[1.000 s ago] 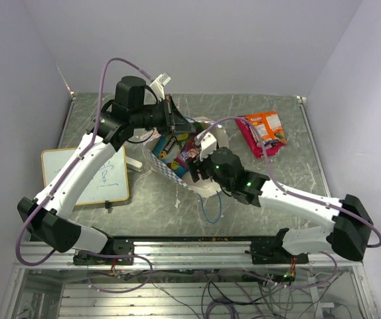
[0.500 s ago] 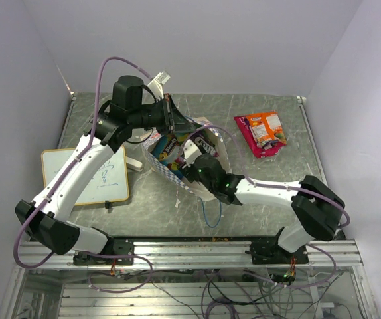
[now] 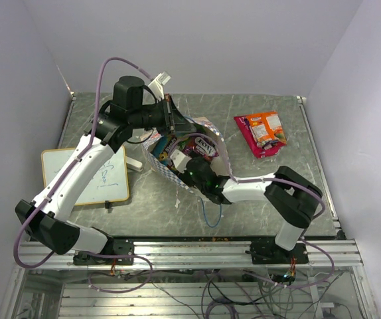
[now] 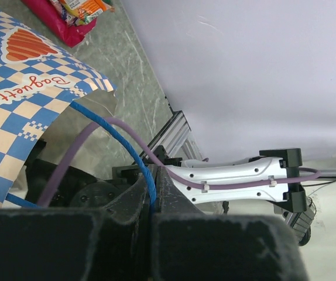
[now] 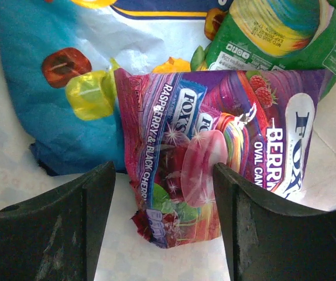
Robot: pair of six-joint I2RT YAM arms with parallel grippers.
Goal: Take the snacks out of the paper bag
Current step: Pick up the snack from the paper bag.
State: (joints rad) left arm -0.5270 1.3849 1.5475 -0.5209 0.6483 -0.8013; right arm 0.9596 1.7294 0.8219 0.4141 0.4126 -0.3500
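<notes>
Purple packet between spread right gripper, left gripper pinching blue handle

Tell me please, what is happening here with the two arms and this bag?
The left gripper is shut on the blue cord handle of the paper bag, holding its mouth open. The right gripper is inside the bag, open, its fingers either side of a purple berry packet, not closed on it. A blue packet and a green packet lie next to it. A pink packet and an orange packet already lie outside on the table.
</notes>
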